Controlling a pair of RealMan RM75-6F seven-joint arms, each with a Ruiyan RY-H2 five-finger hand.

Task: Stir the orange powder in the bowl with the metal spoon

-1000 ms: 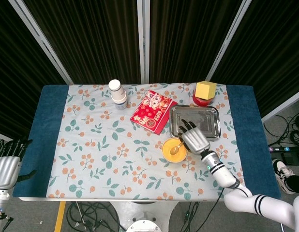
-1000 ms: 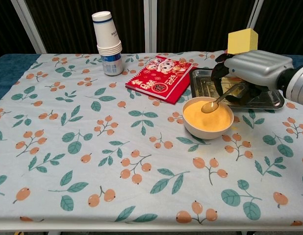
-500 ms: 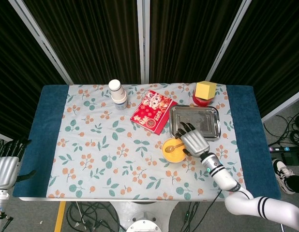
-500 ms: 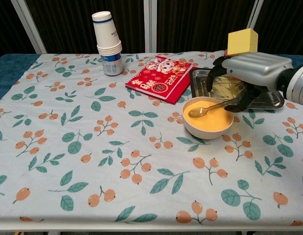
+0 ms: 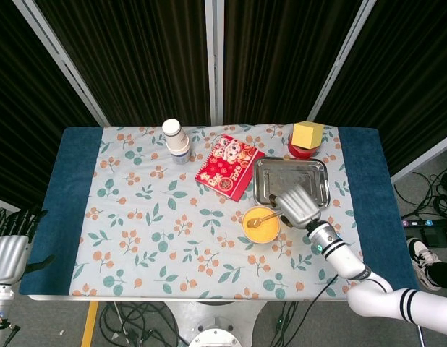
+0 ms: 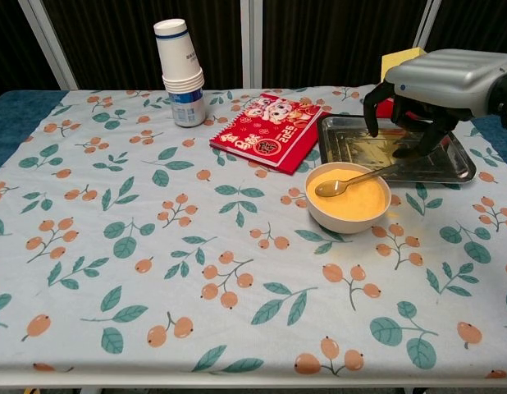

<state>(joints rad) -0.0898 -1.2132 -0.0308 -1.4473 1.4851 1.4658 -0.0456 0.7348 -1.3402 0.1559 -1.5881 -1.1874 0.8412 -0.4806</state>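
Dark curtains hang behind the table (image 6: pixel 114 271), where the metal spoon (image 6: pixel 352 180) rests alone in the bowl (image 6: pixel 348 215) of orange powder (image 6: pixel 356 201), and the right robot hand (image 6: pixel 438 82) hovers above the tray, fingers apart, holding nothing, so stirring looks unfinished.

One bowl (image 6: pixel 349 200), one spoon (image 6: pixel 344 183), one tray (image 6: pixel 459 160) (metal), one red booklet (image 6: pixel 268 131).

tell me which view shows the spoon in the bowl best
The chest view: the metal spoon lies close and large, its head on the orange powder and handle over the bowl rim. The head view shows it much smaller.
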